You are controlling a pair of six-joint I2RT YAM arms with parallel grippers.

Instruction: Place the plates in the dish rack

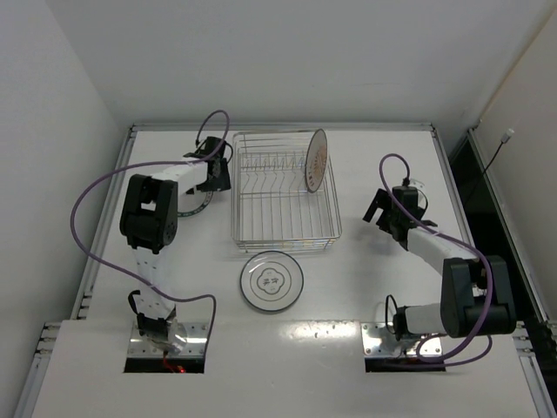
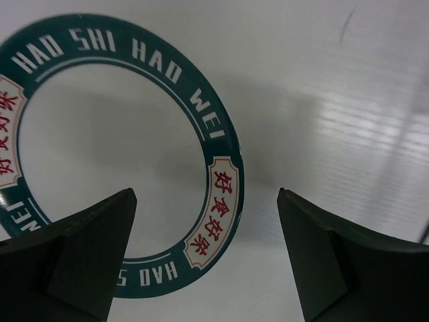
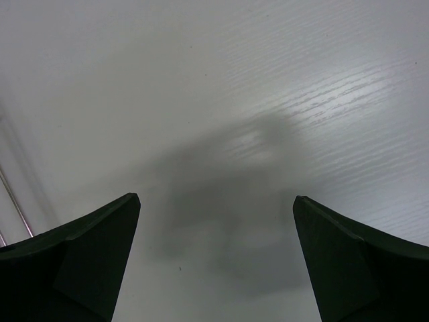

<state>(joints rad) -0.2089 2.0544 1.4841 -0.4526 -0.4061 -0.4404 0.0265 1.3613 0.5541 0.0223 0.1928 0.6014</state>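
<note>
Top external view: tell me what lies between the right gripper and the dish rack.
Nothing but bare white table. In the top external view no object sits between the right gripper and the dish rack. The right wrist view shows bare surface too.

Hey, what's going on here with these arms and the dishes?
This robot is loading plates into a wire dish rack. An orange-patterned plate already stands upright in it. The left end effector hovers open over the teal-rimmed plate, not gripping it. The right end effector is open, holding nothing. A grey-ringed plate lies flat in front of the rack.
</note>
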